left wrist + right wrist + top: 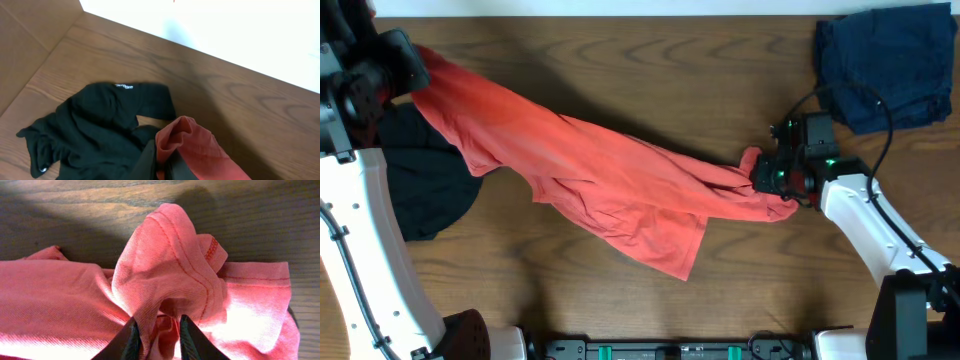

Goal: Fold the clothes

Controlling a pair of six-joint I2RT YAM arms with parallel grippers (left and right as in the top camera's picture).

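A red shirt (600, 170) is stretched across the table from upper left to the right. My left gripper (405, 70) is shut on its left end and holds it raised; the left wrist view shows the red cloth (192, 145) pinched between the fingers (162, 167). My right gripper (765, 175) is opening at the shirt's right end, a bunched hem (170, 275) between the fingers (160, 335).
A black garment (425, 185) lies crumpled at the left under the raised shirt; it also shows in the left wrist view (95, 130). A dark blue garment (885, 65) lies at the back right corner. The wooden table (800, 290) is bare at the front.
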